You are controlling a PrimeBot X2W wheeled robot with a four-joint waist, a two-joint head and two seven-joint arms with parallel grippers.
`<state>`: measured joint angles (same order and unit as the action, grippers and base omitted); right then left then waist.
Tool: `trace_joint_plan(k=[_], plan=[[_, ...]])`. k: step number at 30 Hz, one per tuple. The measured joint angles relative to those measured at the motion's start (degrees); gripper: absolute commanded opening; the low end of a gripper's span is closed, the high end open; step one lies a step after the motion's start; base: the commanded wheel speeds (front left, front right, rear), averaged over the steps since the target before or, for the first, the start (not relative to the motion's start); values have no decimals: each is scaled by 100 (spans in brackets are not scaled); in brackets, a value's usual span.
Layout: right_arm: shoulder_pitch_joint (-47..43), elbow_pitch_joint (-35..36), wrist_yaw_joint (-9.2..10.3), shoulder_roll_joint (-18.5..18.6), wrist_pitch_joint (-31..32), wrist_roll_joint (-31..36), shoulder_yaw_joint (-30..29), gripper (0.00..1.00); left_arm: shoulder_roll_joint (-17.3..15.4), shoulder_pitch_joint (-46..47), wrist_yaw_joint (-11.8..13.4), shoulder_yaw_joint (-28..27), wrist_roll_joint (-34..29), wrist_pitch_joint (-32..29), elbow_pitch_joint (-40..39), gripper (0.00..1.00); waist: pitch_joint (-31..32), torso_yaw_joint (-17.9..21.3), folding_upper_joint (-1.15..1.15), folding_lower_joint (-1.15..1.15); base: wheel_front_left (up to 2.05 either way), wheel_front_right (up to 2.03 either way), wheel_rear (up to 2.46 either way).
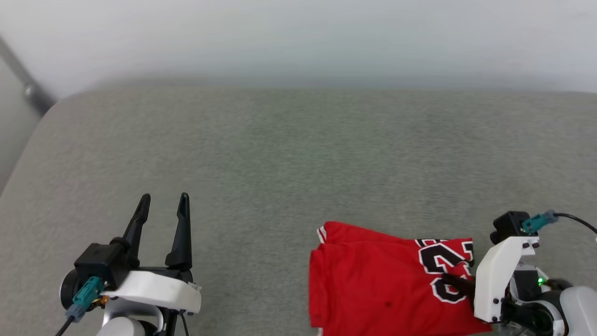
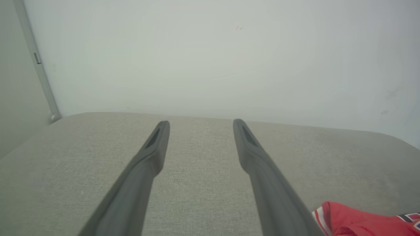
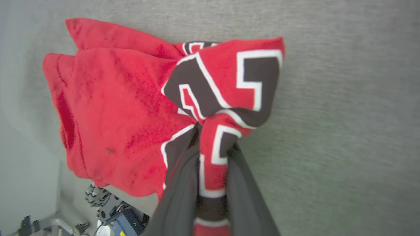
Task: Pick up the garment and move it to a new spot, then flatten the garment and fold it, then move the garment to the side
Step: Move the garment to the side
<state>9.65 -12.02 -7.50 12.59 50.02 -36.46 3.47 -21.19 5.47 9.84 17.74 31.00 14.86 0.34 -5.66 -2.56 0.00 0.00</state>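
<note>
Right gripper (image 3: 215, 137) fingers clamped on bunched fold of red jersey (image 1: 373, 280) at black-and-white number. Left gripper (image 1: 165, 196) fingers apart above grey bench (image 1: 280, 154), well apart from jersey.

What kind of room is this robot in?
Probably a robot test room: a bare pale wall, a grey cloth-covered table, and one red shirt pinched in the right claw.

The head view overlooks the worktop (image 1: 280, 154) from above; both wrist views sit low and close, all sharing the garment (image 1: 373, 280).
</note>
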Motion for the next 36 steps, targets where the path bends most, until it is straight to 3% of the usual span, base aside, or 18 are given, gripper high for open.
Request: trace_joint_plan(k=[7, 12, 21, 22, 31, 34, 35, 36], plan=[[304, -30, -2, 486, -214, 1070, 456, 0, -48, -120, 71, -30, -1, -9, -175, 100, 155, 713, 0, 0, 0, 0, 0], [838, -162, -1, 541, -367, 1600, 342, 0, -145, 57, 75, -41, -56, -92, -528, 100, -7, 1510, 0, 0, 0, 0, 0], [1869, -883, -2, 576, -1218, 2261, -790, 0, -610, 1351, -126, -26, -422, -614, -1120, 100, -1206, 2257, 0, 0, 0, 0, 0], [2241, -1082, -2, 682, -1527, 2454, -1362, 0, -687, 1881, -212, -2, -542, -726, -1307, 100, -1707, 2369, 0, 1, 0, 0, 0], [3091, -1393, -2, 862, -2461, 2896, -2521, 0, -1043, 2937, -378, -16, -818, -1209, -1751, 100, -3108, 2530, 0, 1, 0, 0, 0], [3296, -1728, -1, 881, -2778, 2988, -2672, 0, -1120, 3059, -403, -24, -866, -1292, -1831, 100, -3502, 2536, 0, 1, 0, 0, 0], [3358, -1815, -2, 860, -2907, 3037, -2720, 8, -1133, 3073, -412, -22, -867, -1300, -1837, 100, -3612, 2534, 0, 1, 0, 0, 0], [3397, -1878, -2, 838, -3105, 3160, -2763, 46, -1135, 3082, -412, -15, -867, -1301, -1837, 100, -3711, 2531, 0, 2, 0, 0, 0]])
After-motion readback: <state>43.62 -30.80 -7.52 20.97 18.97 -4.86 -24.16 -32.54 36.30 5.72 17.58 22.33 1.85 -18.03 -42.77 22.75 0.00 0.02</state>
